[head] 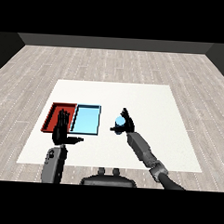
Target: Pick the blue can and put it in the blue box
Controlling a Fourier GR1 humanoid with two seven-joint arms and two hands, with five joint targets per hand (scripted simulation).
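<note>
Head view, contents as found. Item: blue can (119,120), to the right of both trays and apart from them, seen against the white bench (151,106); whether it touches the surface cannot be told. Right hand (126,124): fingers and thumb open around the can, grey forearm running in from the lower right. Light blue tray (87,130): lies left of the can, nothing seen inside it. Red tray (54,111): lies directly left of the blue one, side by side, edges touching. Left hand (62,128): fingers straight and pointing away, thumb stretched toward the right, holding nothing, overlapping the near part of the red tray. Grey plank floor (114,63) surrounds the bench.
</note>
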